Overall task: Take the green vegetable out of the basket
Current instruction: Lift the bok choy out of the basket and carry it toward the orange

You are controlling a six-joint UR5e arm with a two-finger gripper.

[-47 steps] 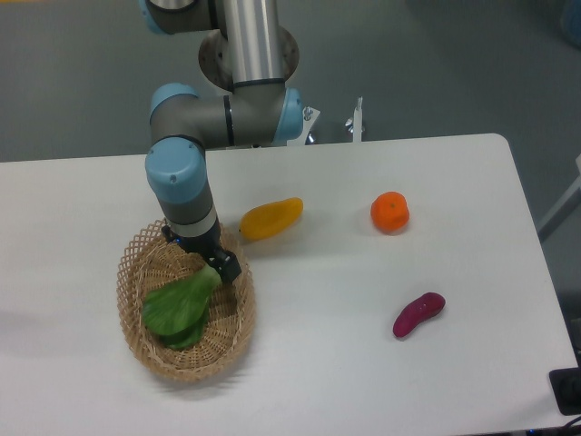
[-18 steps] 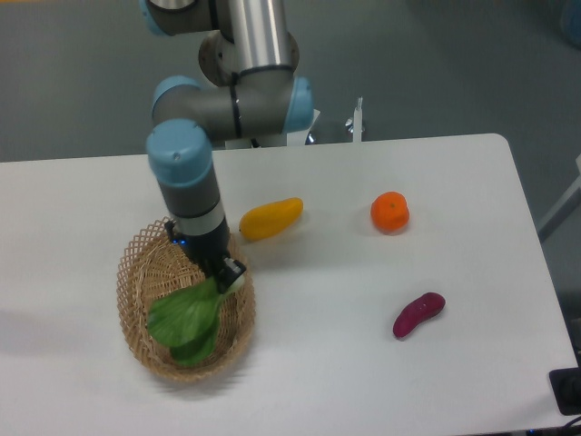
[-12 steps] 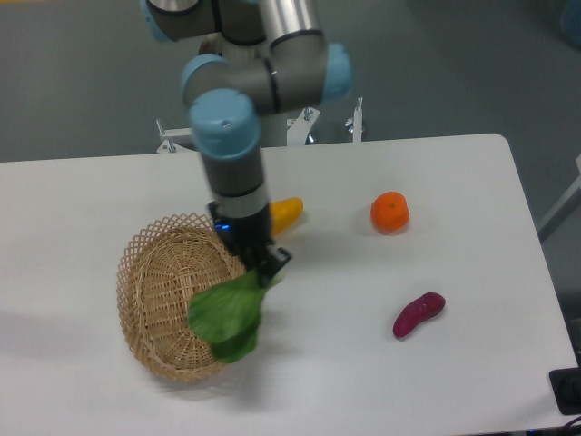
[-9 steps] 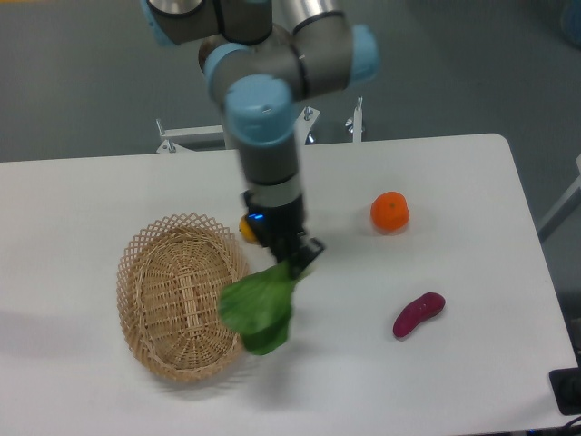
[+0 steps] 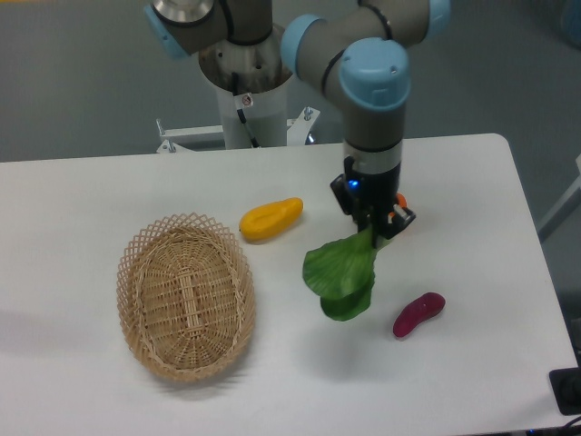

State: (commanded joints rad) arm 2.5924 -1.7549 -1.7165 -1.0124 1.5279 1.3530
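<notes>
The green vegetable [image 5: 342, 277] is held by its pale stalk end between the fingers [image 5: 381, 231] of the gripper [image 5: 376, 229], which are closed tight on it; the broad leaves hang free below, clear of the worktop [image 5: 472, 182]. It is carried well to the right of the basket [image 5: 185, 296], which lies without any produce in it, so the pick itself is judged done and only the carry is left

For this step to be done well, the clamp on the stalk is best kept firm and steady, since the leaves are limp and a soft stalk can slip under a swing. Height is best kept, so the leaf tips are not dragged across the purple vegetable [image 5: 418, 314] just beside them. The yellow fruit [image 5: 270, 218] is well clear. An orange object is mostly hidden behind the gripper, and any sideways move is best made smoothly to avoid a knock against it
</notes>
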